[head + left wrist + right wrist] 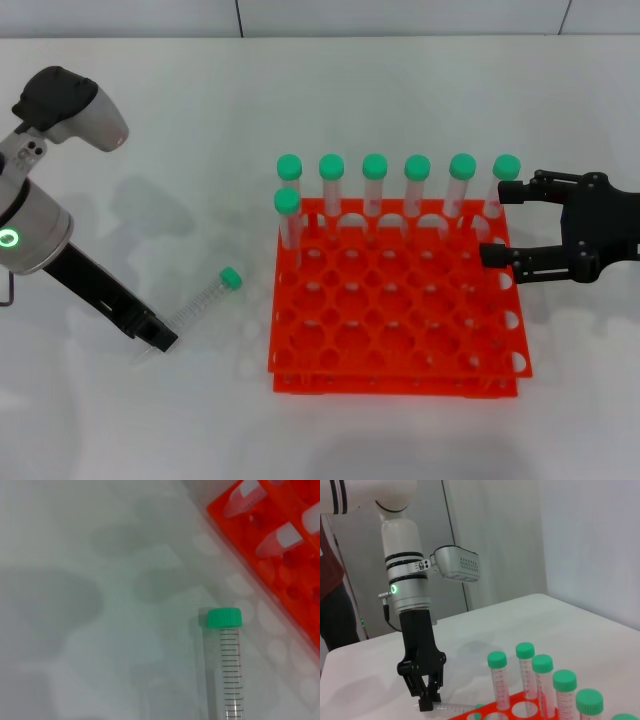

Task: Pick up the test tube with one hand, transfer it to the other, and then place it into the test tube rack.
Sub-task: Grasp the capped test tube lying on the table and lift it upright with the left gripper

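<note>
The left gripper (158, 338), fingers closed on the bottom end of the test tube (205, 297) lying on the table (180, 130) beside the orange test tube rack (395, 310), may let it slip because the hold is so near the tip, while the right gripper (500, 222) waits open over the rack.

Test tube (205, 300): clear, green cap, graduation marks, lying flat on the table left of the rack, cap pointing far-right toward it. Test tube rack (400, 310): orange, two-tier, hole grid, seven capped tubes upright along its far edge and far-left corner.
</note>
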Available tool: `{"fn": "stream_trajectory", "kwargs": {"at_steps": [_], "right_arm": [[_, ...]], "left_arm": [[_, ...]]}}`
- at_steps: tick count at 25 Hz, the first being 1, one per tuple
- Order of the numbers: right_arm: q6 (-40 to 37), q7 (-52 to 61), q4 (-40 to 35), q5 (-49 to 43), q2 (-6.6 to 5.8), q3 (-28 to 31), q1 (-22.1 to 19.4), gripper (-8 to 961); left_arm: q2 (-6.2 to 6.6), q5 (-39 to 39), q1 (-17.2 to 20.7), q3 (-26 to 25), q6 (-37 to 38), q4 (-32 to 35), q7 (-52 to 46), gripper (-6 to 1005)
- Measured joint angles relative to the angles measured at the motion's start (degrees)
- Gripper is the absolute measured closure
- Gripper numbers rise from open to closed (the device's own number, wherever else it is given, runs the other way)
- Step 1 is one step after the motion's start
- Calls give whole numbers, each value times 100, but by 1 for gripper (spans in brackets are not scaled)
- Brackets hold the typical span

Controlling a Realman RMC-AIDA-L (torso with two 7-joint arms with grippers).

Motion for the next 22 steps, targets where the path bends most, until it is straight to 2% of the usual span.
{"fn": "stream_trajectory", "kwargs": {"at_steps": [10, 17, 22], "right_arm": [[48, -16, 0, 41, 0, 0, 0, 134], [62, -17, -1, 65, 0, 0, 0, 138], [71, -17, -1, 138, 0, 0, -5, 141]], "left_arm": [[29, -20, 45, -269, -176, 25, -47, 814], [108, -72, 45, -732, -296, 96, 59, 814], [116, -143, 81, -1146, -471, 337, 252, 814]]}}
